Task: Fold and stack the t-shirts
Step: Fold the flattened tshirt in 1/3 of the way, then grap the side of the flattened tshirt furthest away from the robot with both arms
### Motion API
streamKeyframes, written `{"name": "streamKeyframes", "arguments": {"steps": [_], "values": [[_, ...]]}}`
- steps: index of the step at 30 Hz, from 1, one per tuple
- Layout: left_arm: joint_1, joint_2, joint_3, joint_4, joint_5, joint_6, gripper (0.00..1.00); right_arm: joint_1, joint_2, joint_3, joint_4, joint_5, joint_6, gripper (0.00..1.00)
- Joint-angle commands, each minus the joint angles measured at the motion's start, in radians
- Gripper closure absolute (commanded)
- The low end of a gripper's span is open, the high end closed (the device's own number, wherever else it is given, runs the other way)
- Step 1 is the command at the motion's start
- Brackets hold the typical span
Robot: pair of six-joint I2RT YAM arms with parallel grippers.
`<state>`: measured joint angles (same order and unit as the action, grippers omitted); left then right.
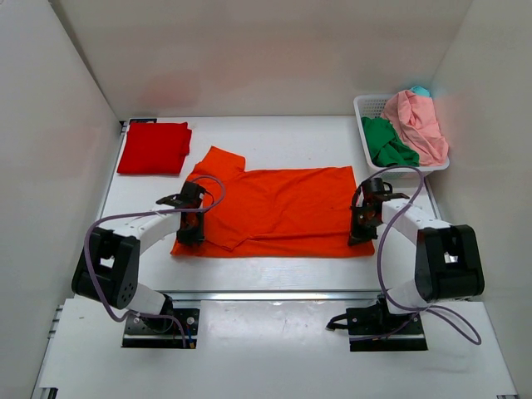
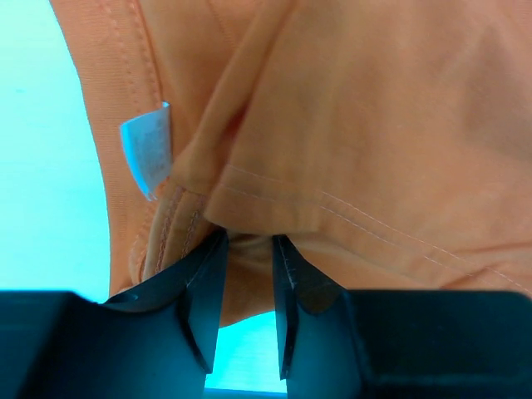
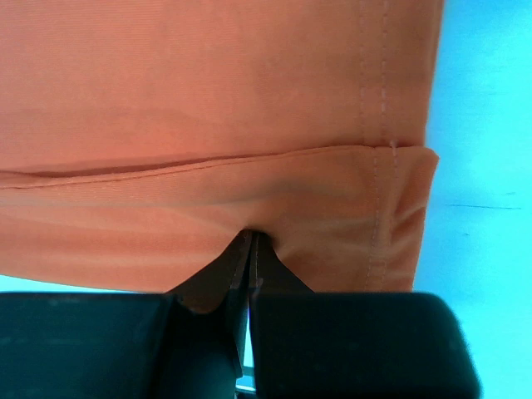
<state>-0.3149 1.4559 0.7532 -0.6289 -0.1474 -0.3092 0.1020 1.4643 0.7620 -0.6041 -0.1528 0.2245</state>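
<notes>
The bright orange t-shirt [image 1: 283, 208] lies spread across the middle of the table, its left sleeve folded inward. My left gripper [image 1: 191, 226] is at its left end by the collar. In the left wrist view the gripper [image 2: 248, 239] is partly open at a bunched fold of the orange cloth [image 2: 374, 125], beside a white label [image 2: 147, 151]. My right gripper [image 1: 362, 229] is at the shirt's right hem. In the right wrist view the gripper [image 3: 253, 234] is pinched shut on the near edge of the orange cloth [image 3: 216, 91].
A deeper red t-shirt [image 1: 154, 148] lies folded at the back left. A white lattice basket [image 1: 363, 104] at the back right holds a green shirt [image 1: 389, 143], a pale pink one [image 1: 418, 123] and a teal one [image 1: 421, 90]. White walls enclose the table.
</notes>
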Motion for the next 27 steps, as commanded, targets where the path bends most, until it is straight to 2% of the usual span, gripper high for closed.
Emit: {"name": "streamKeyframes", "arguments": {"steps": [1, 3, 6, 11, 15, 20, 25, 27], "values": [[0.011, -0.012, -0.005, -0.028, -0.075, 0.051, 0.60, -0.018, 0.048, 0.026, -0.081, 0.139, -0.054, 1.00], [0.007, -0.023, 0.009, -0.041, -0.043, 0.070, 0.60, -0.042, 0.060, 0.037, -0.097, 0.150, -0.079, 1.00], [-0.004, -0.034, 0.043, -0.095, 0.011, 0.090, 0.66, -0.048, 0.047, 0.048, -0.131, 0.150, -0.086, 1.00], [-0.010, -0.061, 0.087, -0.167, 0.048, 0.110, 0.66, -0.018, 0.025, 0.074, -0.193, 0.145, -0.077, 0.99], [-0.004, -0.129, 0.159, -0.209, 0.103, 0.099, 0.56, 0.037, -0.022, 0.143, -0.284, 0.151, -0.050, 0.99], [0.023, -0.131, 0.394, -0.232, 0.157, 0.120, 0.47, 0.042, -0.056, 0.301, -0.335, 0.151, -0.042, 0.93], [0.089, 0.017, 0.567, -0.065, 0.163, 0.108, 0.47, 0.033, -0.006, 0.416, -0.267, 0.168, -0.031, 0.87], [0.105, 0.102, 0.623, 0.009, 0.151, 0.104, 0.37, 0.039, 0.031, 0.454, -0.241, 0.165, -0.027, 0.87]]}}
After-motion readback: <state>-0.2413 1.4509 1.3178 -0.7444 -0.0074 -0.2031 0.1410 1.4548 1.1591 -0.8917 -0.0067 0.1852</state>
